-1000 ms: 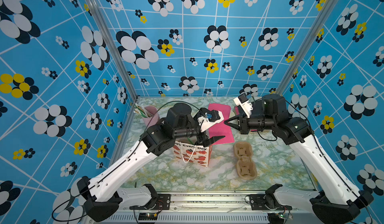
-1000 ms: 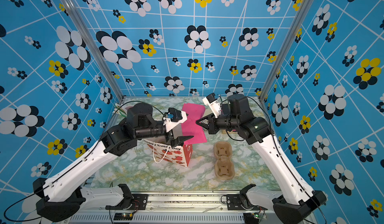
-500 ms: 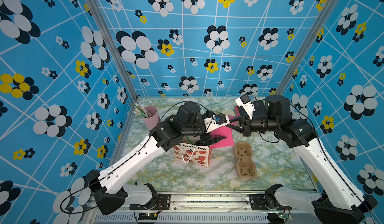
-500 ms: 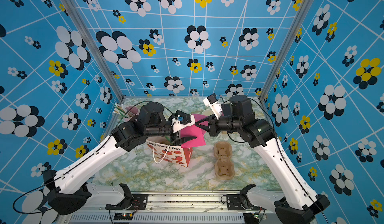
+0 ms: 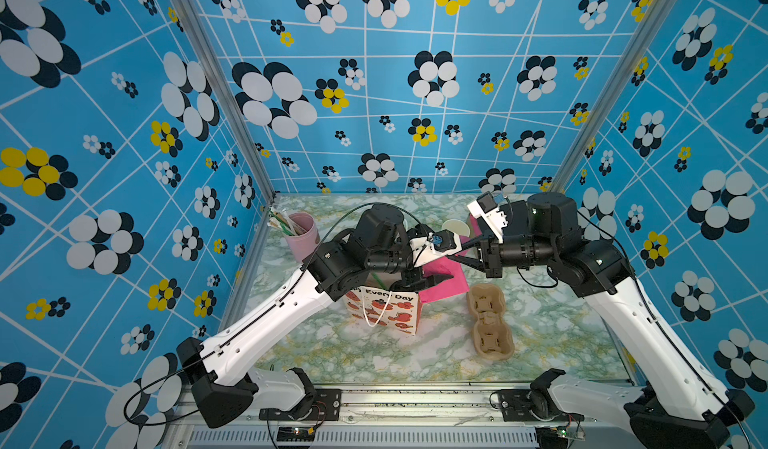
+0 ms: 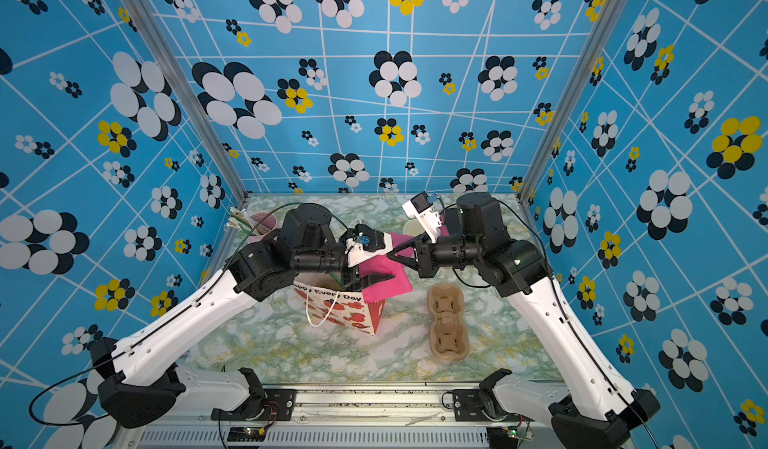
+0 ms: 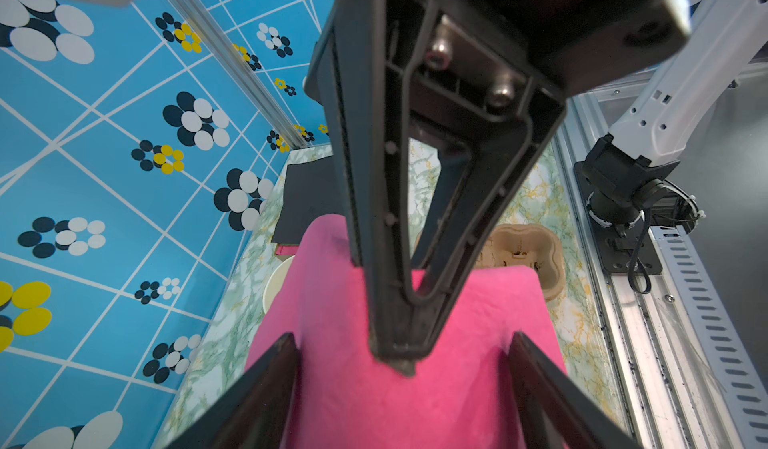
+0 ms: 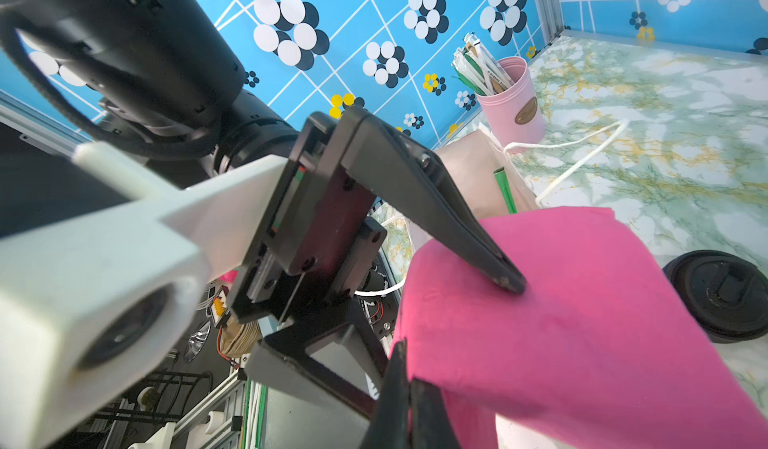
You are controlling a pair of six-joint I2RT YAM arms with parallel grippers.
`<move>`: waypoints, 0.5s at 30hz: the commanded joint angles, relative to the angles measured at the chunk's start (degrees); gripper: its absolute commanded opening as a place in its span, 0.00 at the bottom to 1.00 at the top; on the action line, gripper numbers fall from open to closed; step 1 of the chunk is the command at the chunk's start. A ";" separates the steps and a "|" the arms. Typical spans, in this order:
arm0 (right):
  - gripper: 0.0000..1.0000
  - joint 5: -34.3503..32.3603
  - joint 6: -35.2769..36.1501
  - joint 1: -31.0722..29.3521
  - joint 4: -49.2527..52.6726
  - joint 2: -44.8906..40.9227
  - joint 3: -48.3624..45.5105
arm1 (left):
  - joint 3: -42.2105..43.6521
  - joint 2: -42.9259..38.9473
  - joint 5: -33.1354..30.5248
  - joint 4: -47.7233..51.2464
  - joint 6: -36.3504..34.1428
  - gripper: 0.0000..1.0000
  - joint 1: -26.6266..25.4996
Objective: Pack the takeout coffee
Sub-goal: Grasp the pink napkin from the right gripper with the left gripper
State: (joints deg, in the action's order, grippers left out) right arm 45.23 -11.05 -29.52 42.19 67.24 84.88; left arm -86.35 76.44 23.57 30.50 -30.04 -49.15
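The pink napkin looks matt and fibrous, the pulp carrier rough, the tabletop glossy.

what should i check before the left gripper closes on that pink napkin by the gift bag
1. Right gripper shut on the pink napkin: ok.
2. Left gripper open, fingers straddling the napkin: ok.
3. Gift bag standing upright on the table: ok.
4. Bag mouth free to take the napkin: cannot tell, the left arm covers it.
5. Takeout coffee located: cannot tell; a pale cup stands beyond the napkin and a black lid shows in the right wrist view, but what is under it is hidden.
6. Cardboard cup carrier lying apart from the bag: ok.
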 commanded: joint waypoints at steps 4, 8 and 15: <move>0.00 1.43 3.74 -0.45 4.11 0.65 1.27 | -2.96 1.60 7.82 5.31 -0.47 0.77 1.71; 0.00 1.61 5.71 -0.45 7.19 1.91 2.51 | -4.05 2.44 10.88 6.63 0.20 0.76 2.24; 0.00 2.62 6.85 -0.53 8.52 2.77 3.43 | -5.47 3.95 14.22 8.99 0.25 0.66 2.86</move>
State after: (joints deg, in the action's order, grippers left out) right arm 45.87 -5.74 -29.61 49.12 70.02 86.56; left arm -89.69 79.50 34.48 37.17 -29.87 -46.89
